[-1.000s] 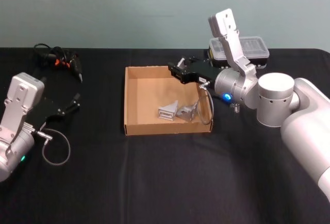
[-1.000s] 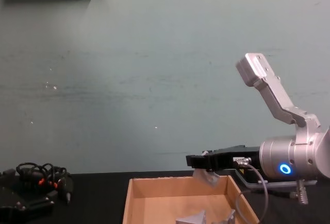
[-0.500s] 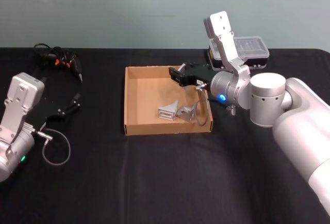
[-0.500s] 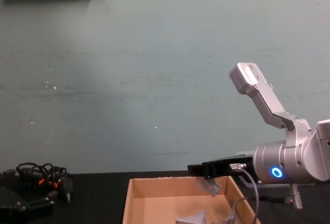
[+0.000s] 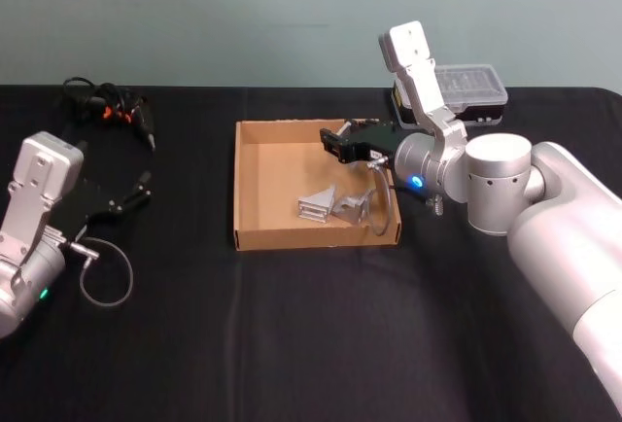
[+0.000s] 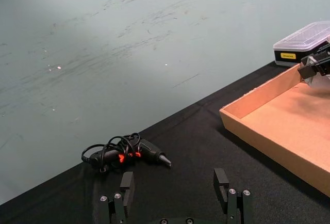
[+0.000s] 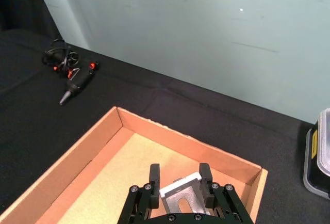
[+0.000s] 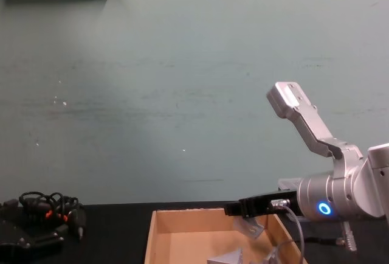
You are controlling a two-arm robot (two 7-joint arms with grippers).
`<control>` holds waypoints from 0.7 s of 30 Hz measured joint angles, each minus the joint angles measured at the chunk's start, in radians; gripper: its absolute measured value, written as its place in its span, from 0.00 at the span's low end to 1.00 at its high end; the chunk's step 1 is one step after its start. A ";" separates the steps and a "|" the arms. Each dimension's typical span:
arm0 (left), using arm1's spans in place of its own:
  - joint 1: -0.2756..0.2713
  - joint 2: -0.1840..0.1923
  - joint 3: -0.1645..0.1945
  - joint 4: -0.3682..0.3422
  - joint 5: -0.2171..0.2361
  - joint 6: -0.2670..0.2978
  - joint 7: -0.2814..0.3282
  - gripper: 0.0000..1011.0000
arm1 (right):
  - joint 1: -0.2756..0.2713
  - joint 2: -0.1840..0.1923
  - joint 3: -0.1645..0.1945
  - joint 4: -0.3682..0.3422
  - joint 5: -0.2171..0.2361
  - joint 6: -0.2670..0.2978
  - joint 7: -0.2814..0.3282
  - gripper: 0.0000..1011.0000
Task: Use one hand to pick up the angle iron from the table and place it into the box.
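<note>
The right gripper point(image 7: 179, 180) pinches an angle iron point(image 7: 180, 191) over the box point(image 5: 255, 237). At 9 o'clock, the left gripper point(image 6: 174, 188) waits, fingers apart.

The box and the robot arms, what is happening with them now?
The right gripper holds an angle iron above the far right part of the box, not yet released. Two more angle irons already lie inside it. The left gripper rests open over the table on the left, idle.
</note>
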 joint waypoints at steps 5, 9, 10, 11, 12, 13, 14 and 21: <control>0.000 0.000 0.000 0.000 0.000 0.000 0.000 1.00 | 0.000 -0.004 0.005 0.008 -0.010 0.006 0.004 0.46; 0.000 0.000 0.000 0.000 0.000 0.000 0.000 1.00 | 0.006 -0.009 0.012 0.024 -0.020 0.005 0.019 0.46; 0.000 0.000 0.000 0.000 0.000 0.000 0.000 1.00 | 0.006 -0.009 0.013 0.027 -0.021 0.005 0.020 0.46; 0.000 0.000 0.000 0.000 0.000 0.000 0.000 1.00 | 0.007 -0.010 0.014 0.028 -0.023 0.004 0.023 0.46; 0.000 0.000 0.000 0.000 0.000 0.000 0.000 1.00 | 0.008 -0.011 0.015 0.030 -0.024 0.004 0.025 0.46; 0.000 0.000 0.000 0.000 0.000 0.000 0.000 1.00 | 0.009 -0.012 0.017 0.033 -0.027 0.002 0.027 0.46; 0.000 0.000 0.000 0.000 0.000 0.000 0.000 1.00 | 0.009 -0.013 0.018 0.035 -0.029 0.002 0.028 0.48; 0.000 0.000 0.000 0.000 0.000 0.000 0.000 1.00 | 0.013 -0.017 0.026 0.047 -0.044 -0.005 0.044 0.68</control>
